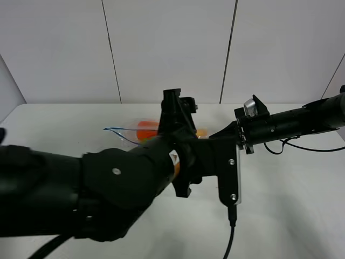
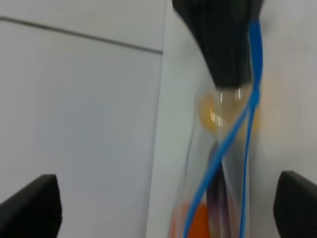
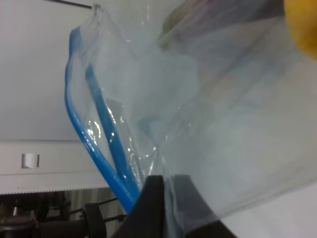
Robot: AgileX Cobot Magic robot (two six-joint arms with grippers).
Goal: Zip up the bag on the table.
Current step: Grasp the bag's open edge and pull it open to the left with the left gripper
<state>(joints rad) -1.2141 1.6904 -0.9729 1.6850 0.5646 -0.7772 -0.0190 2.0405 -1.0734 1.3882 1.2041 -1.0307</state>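
sitting toward the far middle of the white tabletop (image 1: 64, 124), the bag (image 3: 213, 124) is mostly hidden in the high view behind the two black arms. only a curl of its blue zipper strip (image 1: 113, 129) and the orange (image 1: 146, 129) show to the left of them. the right gripper (image 2: 229, 74) has its jaws pressed together on one end of the bag, at the zipper edge. its wrist view shows clear crinkled plastic running into a black finger (image 3: 152, 208). the left gripper (image 2: 163, 207) hangs over the bag with its jaws spread wide, one black fingertip on each side and neither touching the plastic. between them the two blue tracks of the zipper run apart, so the mouth is open along that stretch. they come together close to the right gripper. through the plastic show a yellow fruit (image 2: 215, 111) just by the right gripper's tip, a purple eggplant (image 2: 218, 198), and the orange nearer the left gripper. the left wrist view is blurred.
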